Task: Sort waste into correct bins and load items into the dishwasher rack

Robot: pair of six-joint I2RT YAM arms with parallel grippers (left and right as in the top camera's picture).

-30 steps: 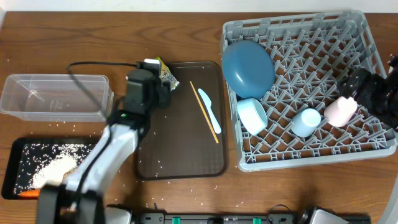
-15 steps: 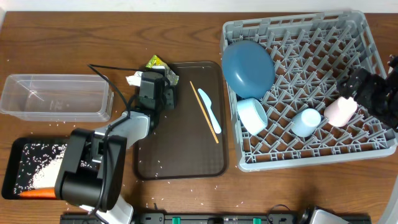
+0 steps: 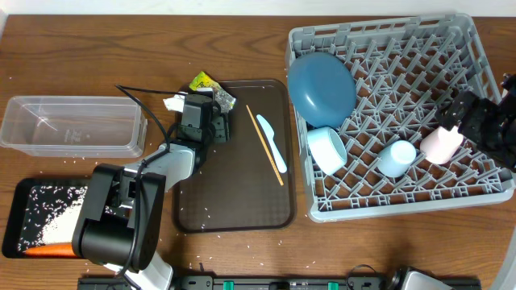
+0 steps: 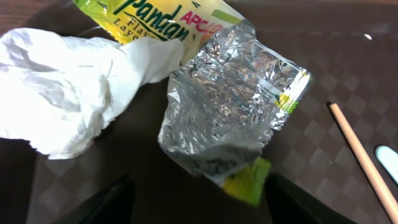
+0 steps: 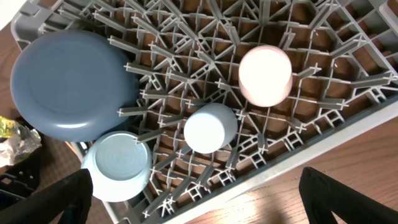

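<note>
Left arm (image 3: 121, 213): chunky black base joints, silver-grey middle link, black wrist block. Thin black cable (image 3: 141, 90) loops off it. Right arm (image 3: 484, 121): black, blocky gripper, pale grey-white parts lower down. Left gripper (image 4: 198, 202) fingers (image 4: 102, 202) black, smooth, blurred.

Even, bright light from above fills the overhead view; the wooden surface (image 3: 121, 48) reads matte, and the dishwasher rack (image 3: 379, 31) throws only a soft, short shadow. The left wrist view is dimmer and very close: the silvery wrapper (image 4: 230, 99) glints hard, the crumpled white paper (image 4: 62, 87) nearly bleaches out, and the left claw (image 4: 199, 202) is a dark blur. In the right wrist view the pink cup (image 5: 265, 76) is washed to pale pink, and the rack's lines bow toward the edges
</note>
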